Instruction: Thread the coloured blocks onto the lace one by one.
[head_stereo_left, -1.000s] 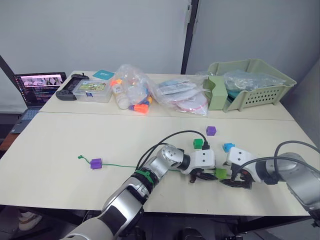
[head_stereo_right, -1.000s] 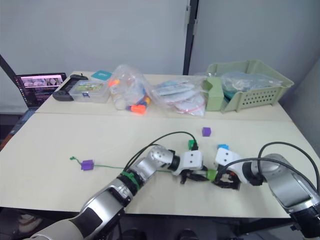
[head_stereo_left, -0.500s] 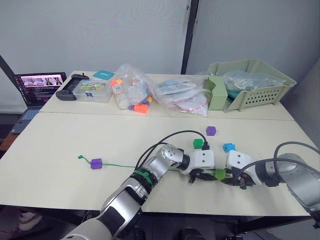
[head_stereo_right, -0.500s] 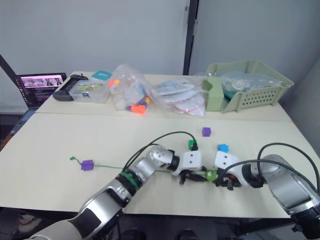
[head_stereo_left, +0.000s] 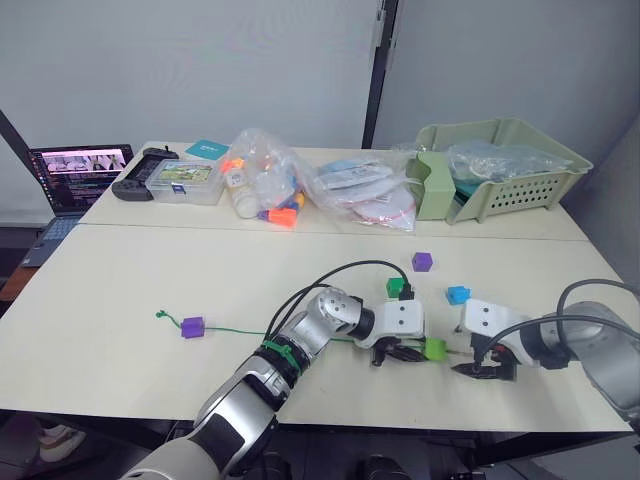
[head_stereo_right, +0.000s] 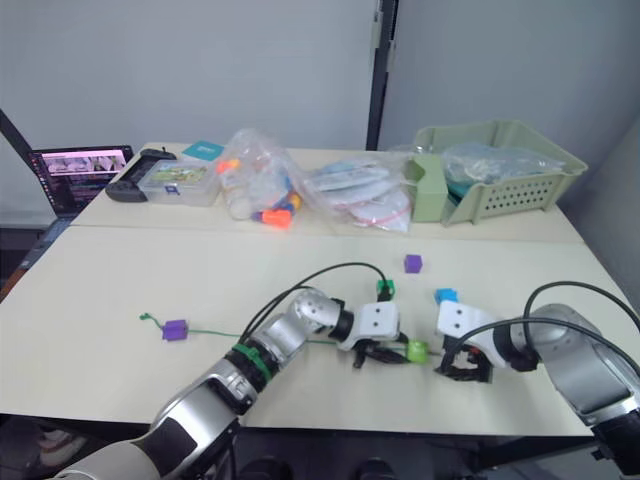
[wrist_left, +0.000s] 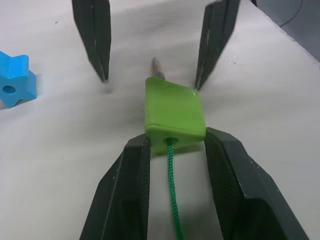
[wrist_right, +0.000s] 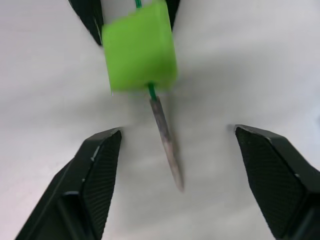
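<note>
My left gripper (wrist_left: 175, 137) is shut on a lime green block (wrist_left: 174, 114), low over the table near its front edge. The green lace (head_stereo_left: 240, 332) runs through this block, and its stiff tip (wrist_right: 167, 137) pokes out on the far side. Just right of the block, my right gripper (head_stereo_left: 478, 368) is open, its fingers (wrist_right: 95, 180) on either side of the tip without touching it. A purple block (head_stereo_left: 192, 327) sits on the lace near the knotted end. Loose on the table lie a purple block (head_stereo_left: 422, 261), a dark green block (head_stereo_left: 397, 288) and a blue block (head_stereo_left: 458, 295).
A green basket (head_stereo_left: 500, 165) stands at the back right, with clear bags of toys (head_stereo_left: 270, 185) at the back middle. At the back left are a clear box (head_stereo_left: 185, 180), a black controller (head_stereo_left: 140, 175) and a laptop (head_stereo_left: 75, 175). A black cable (head_stereo_left: 350, 268) arcs over my left arm.
My right gripper moved slightly to the right and opened a little wider. The lime block shifted slightly left with my left gripper.
</note>
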